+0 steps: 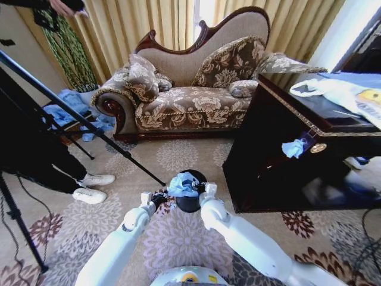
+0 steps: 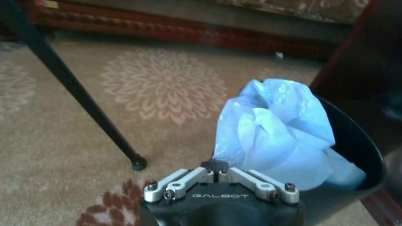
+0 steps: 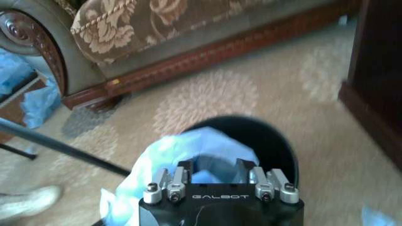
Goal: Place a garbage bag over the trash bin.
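Though the garbage bag point(image 1: 182, 185) sits bunched on the trash bin point(image 1: 189, 204) mouth, it isn't spread over the rim yet. Left gripper point(image 2: 215, 168) is closed, touching bag's edge, grip unclear. Right gripper point(image 3: 213, 170) is part-open straddling the bag. Remaining: open and stretch it around the rim.

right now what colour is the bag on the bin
Pale translucent blue; the garbage bag shows best in the left wrist view.

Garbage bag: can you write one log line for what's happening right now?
garbage bag: bunched in trash bin mouth | left tool: shut, beside bin | right tool: open, around bag
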Controlling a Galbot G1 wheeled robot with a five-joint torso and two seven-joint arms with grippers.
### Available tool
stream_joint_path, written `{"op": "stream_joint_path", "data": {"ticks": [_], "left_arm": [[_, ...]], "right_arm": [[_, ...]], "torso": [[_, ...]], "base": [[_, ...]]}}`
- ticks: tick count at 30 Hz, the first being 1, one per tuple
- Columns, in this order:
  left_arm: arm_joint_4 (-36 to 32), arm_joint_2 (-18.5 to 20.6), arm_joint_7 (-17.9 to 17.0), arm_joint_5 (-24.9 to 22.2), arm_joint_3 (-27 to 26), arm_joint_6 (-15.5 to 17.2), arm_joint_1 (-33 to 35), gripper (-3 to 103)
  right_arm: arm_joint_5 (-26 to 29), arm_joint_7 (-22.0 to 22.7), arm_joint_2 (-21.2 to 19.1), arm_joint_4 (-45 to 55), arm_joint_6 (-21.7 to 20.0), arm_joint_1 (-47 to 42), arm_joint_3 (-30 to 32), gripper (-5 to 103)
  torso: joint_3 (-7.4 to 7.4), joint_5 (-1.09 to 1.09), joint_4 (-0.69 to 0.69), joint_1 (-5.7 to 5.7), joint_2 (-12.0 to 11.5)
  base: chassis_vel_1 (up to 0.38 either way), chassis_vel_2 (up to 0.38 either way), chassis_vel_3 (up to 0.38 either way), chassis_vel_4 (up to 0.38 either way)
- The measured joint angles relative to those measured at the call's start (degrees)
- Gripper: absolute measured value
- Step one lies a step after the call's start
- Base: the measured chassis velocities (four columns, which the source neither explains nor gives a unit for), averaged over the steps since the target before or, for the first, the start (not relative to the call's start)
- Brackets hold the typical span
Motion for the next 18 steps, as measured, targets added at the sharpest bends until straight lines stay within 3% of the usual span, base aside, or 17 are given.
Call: {"op": "stream_joint_path", "data": {"ticks": [2, 4, 6, 8, 9, 11, 12, 13, 14, 17, 18], "left_arm": [[0.07, -0.72, -0.05, 0.07, -0.99, -0.1, 0.14, 0], [0.14, -1.15, -0.06, 0.1, -1.48, -0.16, 0.21, 0], [0.24, -1.67, -0.08, 0.2, -2.0, -0.4, 0.39, 0], [0.36, -2.01, -0.03, 0.42, -2.2, -0.77, 0.71, 0], [0.36, -2.01, -0.03, 0.42, -2.2, -0.77, 0.71, 0], [0.38, -2.2, 0.25, 0.56, -2.5, -1.19, 1.31, 0], [0.41, -2.23, 0.46, 0.62, -2.66, -1.43, 1.67, 0], [0.41, -2.23, 0.46, 0.62, -2.66, -1.43, 1.67, 0], [0.44, -2.21, 0.76, 0.68, -2.9, -1.73, 2.24, 0], [0.47, -1.89, 1.31, 0.7, -3.36, -2.23, 3.21, 0], [0.47, -1.89, 1.31, 0.7, -3.36, -2.23, 3.21, 0]], "right_arm": [[2.86, 0.41, 0.08, 1.0, 0.35, -0.97, 0.45, 57], [4.63, 0.86, 0.51, 1.35, 0.96, -1.35, 0.61, 57], [7.6, 1.86, 2.03, 1.45, 1.97, -1.8, 0.94, 67], [7.8, 2.87, 3.65, 0.76, 2.35, -1.9, 0.85, 79], [7.8, 2.87, 3.65, 0.76, 2.35, -1.9, 0.85, 79], [2.52, 2.57, 4.88, -1.77, 2.5, -1.73, -0.76, 89], [-1.07, 1.87, 5.42, -3.4, 2.56, -1.4, -1.85, 89], [-1.07, 1.87, 5.42, -3.4, 2.56, -1.4, -1.85, 89], [-5.01, 1.13, 6.02, -5.34, 2.61, -0.82, -3.04, 98], [-12.63, -0.22, 7.28, -8.92, 2.6, 1.02, -5.18, 100], [-12.63, -0.22, 7.28, -8.92, 2.6, 1.02, -5.18, 100]], "torso": [[0.0, 0.0, 0.0, 0.0, 0.0], [0.0, 0.0, 0.0, 0.0, 0.0], [0.0, 0.01, 0.0, 0.0, 0.0], [0.0, 0.0, 0.01, 0.0, 0.0], [0.0, 0.0, 0.01, 0.0, 0.0], [0.0, -0.01, 0.0, 0.0, 0.0], [0.0, 0.0, 0.0, 0.0, 0.0], [0.0, 0.0, 0.0, 0.0, 0.0], [0.0, 0.0, 0.0, 0.0, 0.0], [0.0, -0.01, 0.01, 0.0, 0.0], [0.0, -0.01, 0.01, 0.0, 0.0]], "base": [[0.0, 0.0, 0.0, 0.0], [0.0, 0.0, 0.0, 0.0], [0.0, 0.0, 0.0, 0.0], [0.0, 0.0, 0.0, 0.0], [0.0, 0.0, 0.0, 0.0], [0.0, 0.0, 0.0, 0.0], [0.0, 0.0, 0.0, 0.0], [0.0, 0.0, 0.0, 0.0], [0.0, 0.0, 0.0, 0.0], [0.0, 0.0, 0.0, 0.0], [0.0, 0.0, 0.0, 0.0]]}}
